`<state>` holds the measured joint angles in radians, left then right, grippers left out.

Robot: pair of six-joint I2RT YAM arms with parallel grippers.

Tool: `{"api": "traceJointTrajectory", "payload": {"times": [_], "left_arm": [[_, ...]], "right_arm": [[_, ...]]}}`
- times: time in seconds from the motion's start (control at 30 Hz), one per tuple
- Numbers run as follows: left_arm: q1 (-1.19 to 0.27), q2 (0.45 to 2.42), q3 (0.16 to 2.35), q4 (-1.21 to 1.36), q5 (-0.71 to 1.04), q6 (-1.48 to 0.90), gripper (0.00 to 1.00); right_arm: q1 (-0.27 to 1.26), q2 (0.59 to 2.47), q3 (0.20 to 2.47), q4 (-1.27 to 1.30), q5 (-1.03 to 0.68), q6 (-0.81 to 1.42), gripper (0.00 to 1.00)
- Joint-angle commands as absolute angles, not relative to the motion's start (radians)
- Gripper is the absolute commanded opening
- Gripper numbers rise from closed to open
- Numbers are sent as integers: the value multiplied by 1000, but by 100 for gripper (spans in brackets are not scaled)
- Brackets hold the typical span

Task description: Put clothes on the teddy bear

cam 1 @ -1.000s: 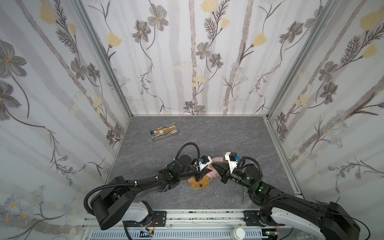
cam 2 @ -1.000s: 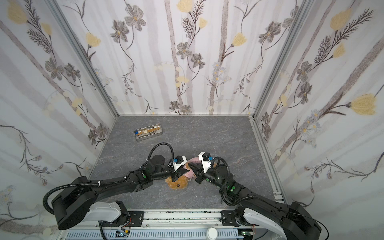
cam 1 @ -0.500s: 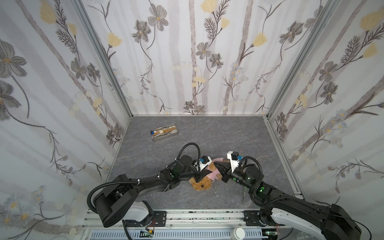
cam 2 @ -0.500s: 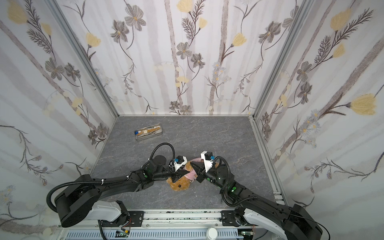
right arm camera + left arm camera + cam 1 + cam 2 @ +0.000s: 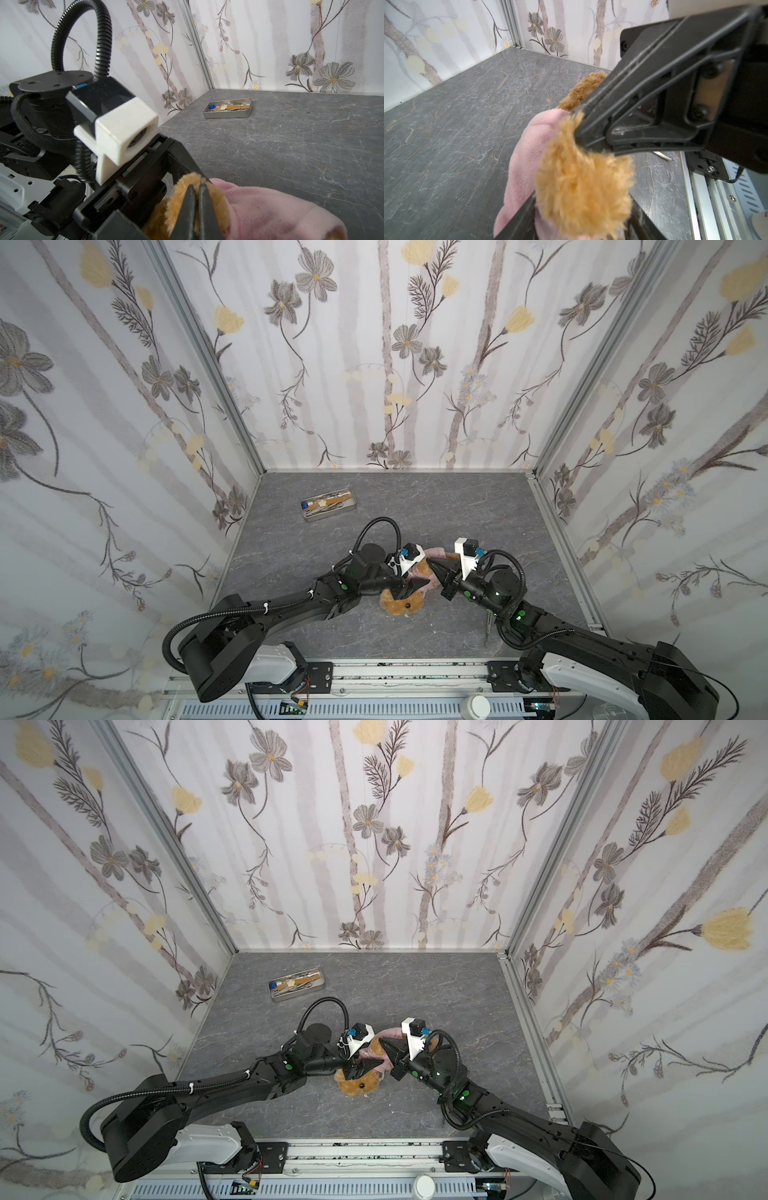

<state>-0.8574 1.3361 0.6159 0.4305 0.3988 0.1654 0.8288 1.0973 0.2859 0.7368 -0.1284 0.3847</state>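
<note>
Centrally, in the lower middle of both top views, the bear (image 5: pixel 402 605) (image 5: pixel 360 1085) lies on the grey table (image 5: pixel 457 510). Its head is toward the bottom edge and its body runs up-frame from there. A pink shirt (image 5: pixel 527 149) covers part of the body, and golden fur shows beyond the cloth.

The left gripper (image 5: pixel 411 588) reaches in from the left, just above the head. In the left wrist view its jaws stand well apart at the bottom edge, one on each side of a fluffy limb that sticks out of the shirt. Whether they press on it cannot be told.

The right gripper (image 5: pixel 195 193) comes in from the right with its jaws closed together, tips sunk in the fur at the shirt's edge. Whether fur or cloth is pinched between them cannot be told.

A metal tin (image 5: pixel 329 504) of small items sits well apart from the bear, toward the upper left of the table.
</note>
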Motion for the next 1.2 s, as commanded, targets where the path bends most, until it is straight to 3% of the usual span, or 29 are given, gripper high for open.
{"api": "traceJointTrajectory", "payload": {"times": [0.0,0.13,0.23,0.4,0.47,0.57,0.7,0.97,1.07,1.17], "left_arm": [[-857,1365,649,430,371,180,58],[-857,1403,688,430,368,177,50],[-853,1416,694,430,380,168,37],[-818,1398,656,430,409,121,15],[-809,1382,638,429,409,105,11],[-807,1359,618,431,407,112,10],[-805,1331,605,431,388,126,10],[-805,1306,594,430,388,131,11],[-805,1307,586,431,387,132,11],[-805,1308,577,431,387,132,12]], "right_arm": [[828,1111,298,823,-159,405,0],[828,1126,295,825,-157,410,0],[827,1124,290,797,-142,406,0],[780,1050,295,648,-112,350,38],[766,992,303,537,-86,311,46],[757,913,311,370,-49,272,50],[756,883,311,273,-87,300,48],[757,962,279,369,-120,394,42],[757,1025,288,440,-144,419,36],[755,1081,295,493,-133,454,22]]}}
